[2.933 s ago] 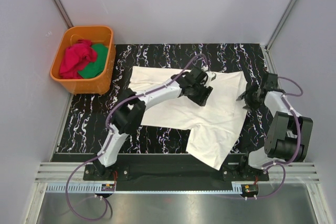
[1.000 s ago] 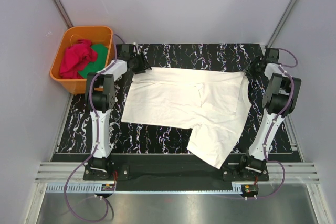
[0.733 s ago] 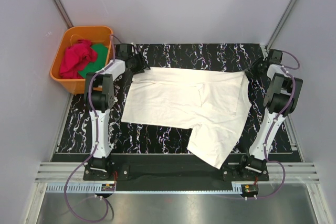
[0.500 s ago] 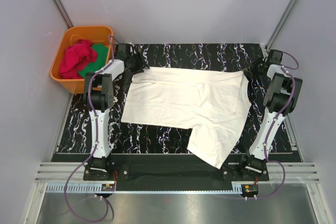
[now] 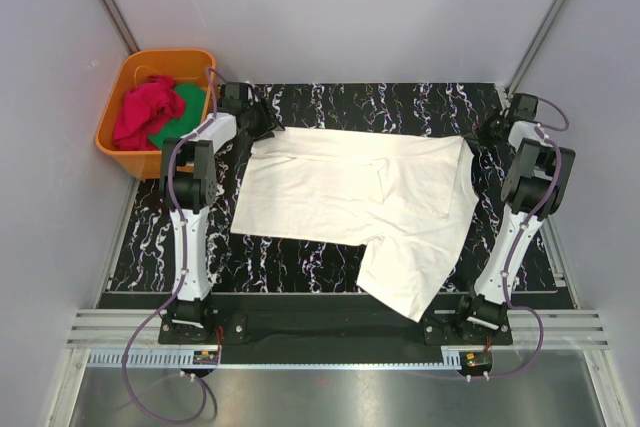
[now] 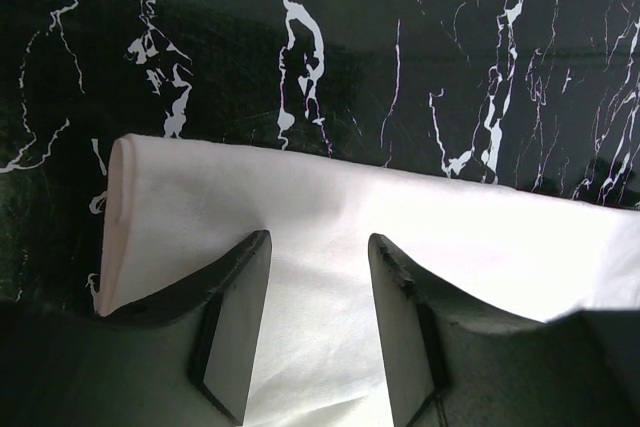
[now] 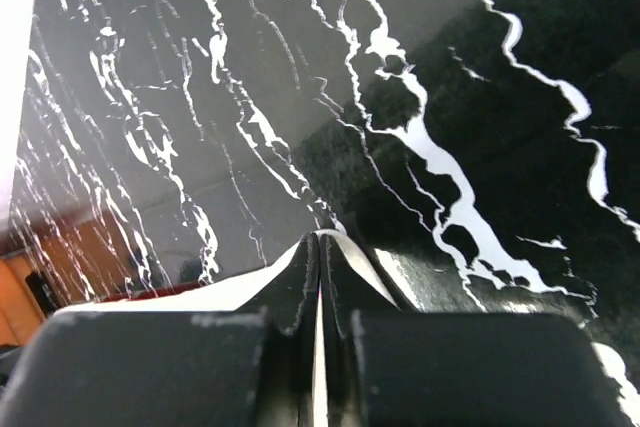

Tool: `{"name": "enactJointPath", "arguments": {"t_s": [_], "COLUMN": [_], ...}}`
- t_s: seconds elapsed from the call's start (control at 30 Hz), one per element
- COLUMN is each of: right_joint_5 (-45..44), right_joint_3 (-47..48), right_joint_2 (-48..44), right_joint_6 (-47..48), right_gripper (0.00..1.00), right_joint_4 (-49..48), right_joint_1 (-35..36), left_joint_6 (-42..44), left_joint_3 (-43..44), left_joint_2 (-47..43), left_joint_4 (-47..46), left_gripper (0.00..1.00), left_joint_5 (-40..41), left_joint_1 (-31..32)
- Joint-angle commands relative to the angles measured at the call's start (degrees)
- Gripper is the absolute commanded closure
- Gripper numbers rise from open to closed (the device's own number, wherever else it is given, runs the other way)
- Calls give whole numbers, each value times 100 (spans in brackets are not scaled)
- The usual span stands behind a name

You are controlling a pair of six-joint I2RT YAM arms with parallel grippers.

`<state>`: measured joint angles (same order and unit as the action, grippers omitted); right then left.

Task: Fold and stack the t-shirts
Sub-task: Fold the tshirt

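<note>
Seen from above, a large cream-white t-shirt [image 5: 350, 197] lies spread across the middle of a black table [image 5: 400, 102] with white marble veining. The cloth is mostly flat. One part of it runs down toward you and reaches the near edge of the table, between the two arm bases.

Your left gripper [image 5: 262, 129] is at the far left corner of the shirt. In the left wrist view its two dark fingers [image 6: 235, 317] stand apart, with bright white cloth showing in the gap between them. They sit over the shirt's rounded, folded edge and are not closed on it. You cannot tell from this view whether the tips touch the cloth.

Your right gripper [image 5: 480, 135] is at the far right corner of the shirt, near the right edge of the table. In the right wrist view its fingers [image 7: 295, 292] are pressed together. A thin sliver of white cloth shows at their tips and along the seam between them, so they are pinching the shirt's edge.

An orange plastic tub [image 5: 150, 162] stands off the table's far left corner, just beside the left arm. Inside it a crumpled red t-shirt [image 5: 140, 112] lies against a green cloth [image 5: 185, 117]. No print is readable on the red one.
</note>
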<state>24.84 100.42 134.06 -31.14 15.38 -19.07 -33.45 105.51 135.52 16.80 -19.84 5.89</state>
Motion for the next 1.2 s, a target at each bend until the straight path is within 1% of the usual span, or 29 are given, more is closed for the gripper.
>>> {"name": "enactJointPath", "arguments": {"t_s": [0.0,0.03,0.07,0.1,0.17,0.3,0.37,0.4,0.47,0.6,0.73,0.83,0.9,0.93,0.97,1.03,1.07,1.13,1.17], "right_joint_5": [-400,-619,-1064,-1226,-1489,-1745,-1711,-1693,-1597,-1430,-1210,-1104,-1157,-1218,-1279,-1489,-1543,-1744,-1798], "right_joint_3": [373,399,391,338,276,285,451,617,1204,1646,2209,2621,2737,2815,2851,2991,3027,3106,3106], "right_joint_2": [85,94,68,15,6,33,85,259,471,770,1087,1193,1123,1079,957,815,649,482,281], "right_joint_6": [20,-15,-59,-242,-419,-823,-877,-877,-798,-789,-692,-473,-297,-218,-87,37,142,248,327], "right_gripper": [100,100,100,100,100,100,100,100,100,100,100,100,96,91,82,75,67,58,55], "right_joint_4": [263,377,465,484,510,589,589,737,1045,1011,1178,1327,1494,1547,1695,1907,2125,2381,2626], "right_joint_1": [9,9,9,9,9,9,17,35,88,184,246,272,272,272,272,272,272,272,272], "left_joint_6": [-99,-144,-188,-284,-346,-311,-285,-285,-293,-320,-346,-206,-4,66,215,348,461,594,716], "left_joint_3": [136,171,189,171,162,162,189,215,311,487,532,558,540,558,567,540,514,269,172], "left_joint_2": [185,246,281,308,361,343,369,378,439,545,580,423,230,37,-86,-446,-561,-859,-1157], "left_joint_4": [244,306,341,316,298,298,315,342,368,368,228,201,245,280,376,482,613,667,719], "left_gripper": [50,50,51,51,52,52,52,52,52,52,52,44,39,37,36,34,33,32,32], "left_joint_5": [164,208,208,191,138,278,278,270,270,208,86,67,278,357,436,621,656,770,840], "left_joint_1": [-105,-132,-149,-167,-194,-194,-211,-220,-237,-281,-316,-282,-229,-159,-124,-53,-36,17,26]}}
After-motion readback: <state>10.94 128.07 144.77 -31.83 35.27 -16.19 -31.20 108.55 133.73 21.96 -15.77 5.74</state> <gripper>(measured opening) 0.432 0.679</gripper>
